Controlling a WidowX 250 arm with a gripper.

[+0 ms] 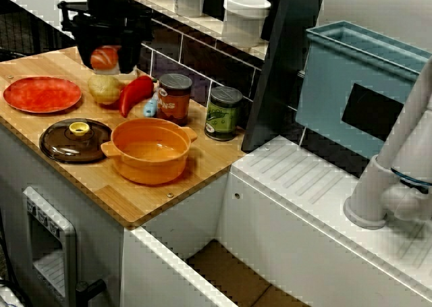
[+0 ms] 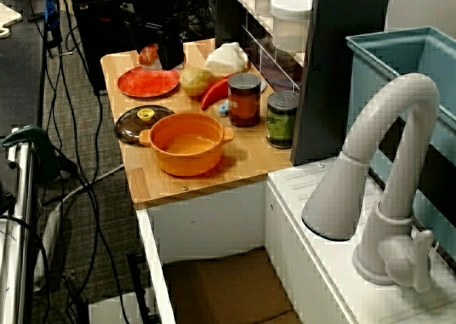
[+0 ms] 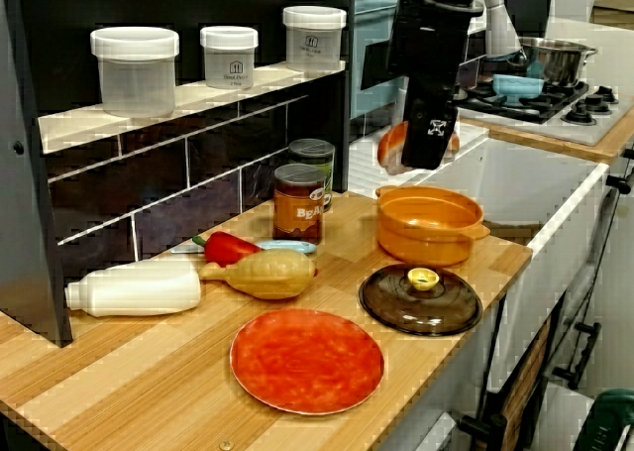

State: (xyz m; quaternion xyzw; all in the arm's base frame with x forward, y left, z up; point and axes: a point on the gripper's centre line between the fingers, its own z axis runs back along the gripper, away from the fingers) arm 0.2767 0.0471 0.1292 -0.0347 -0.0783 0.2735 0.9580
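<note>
Side view shows your pincer (image 1: 106, 65) closed around an oblong orange-and-white toy (image 1: 101, 56), probably light, hard and slippery, so hold it across its widest middle.

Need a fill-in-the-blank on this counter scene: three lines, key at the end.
The pincer grips an orange-and-white oblong item ___ the counter.
The orange pot is ___ inside.
The dark lid beside it has a ___ knob.
Missing: above; empty; yellow.
</note>
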